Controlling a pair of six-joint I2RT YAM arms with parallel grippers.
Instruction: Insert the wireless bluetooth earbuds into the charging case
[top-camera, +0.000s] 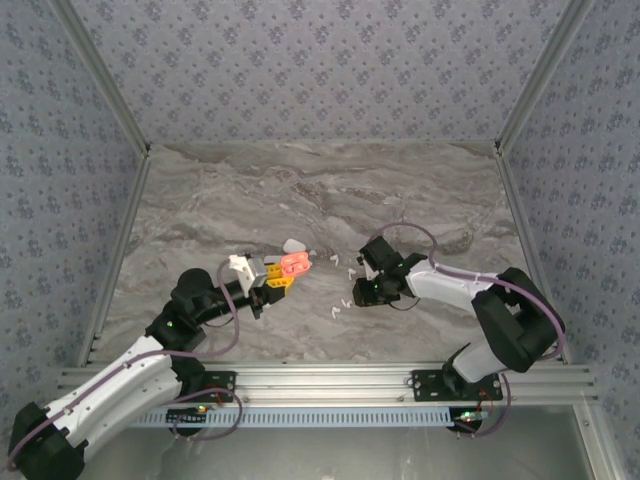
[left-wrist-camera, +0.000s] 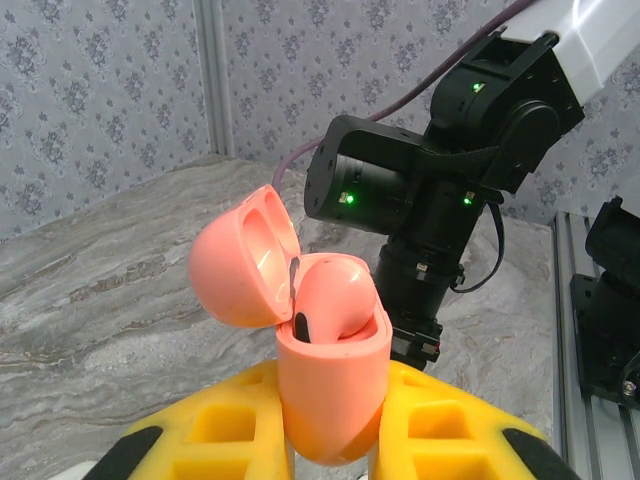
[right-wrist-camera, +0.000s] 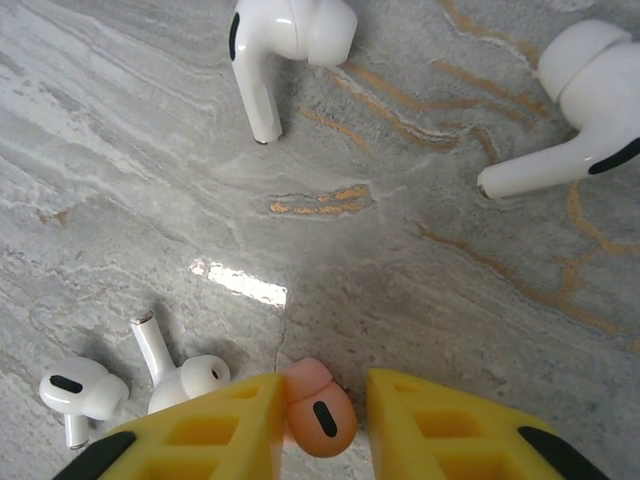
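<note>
**Coral earbud at the fingertips, case held open**

From my remote station, the left claw (left-wrist-camera: 330, 440) is clamped on a rounded coral-pink plastic charging case (left-wrist-camera: 335, 370), which stands upright between its yellow fingers with the hinged lid (left-wrist-camera: 245, 260) tipped back. The right claw (right-wrist-camera: 325, 425) hangs low over the grey marbled counter (right-wrist-camera: 150, 200). A small coral stemmed earbud (right-wrist-camera: 318, 418) sits between its fingertips; I cannot tell whether they pinch it. Four white plastic stemmed earbuds (right-wrist-camera: 290, 40) lie on the counter, two ahead of that claw and two just beside one finger.

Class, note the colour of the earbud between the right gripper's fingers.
The earbud is coral pink with a dark oval mark, clearest in the right wrist view.
</note>
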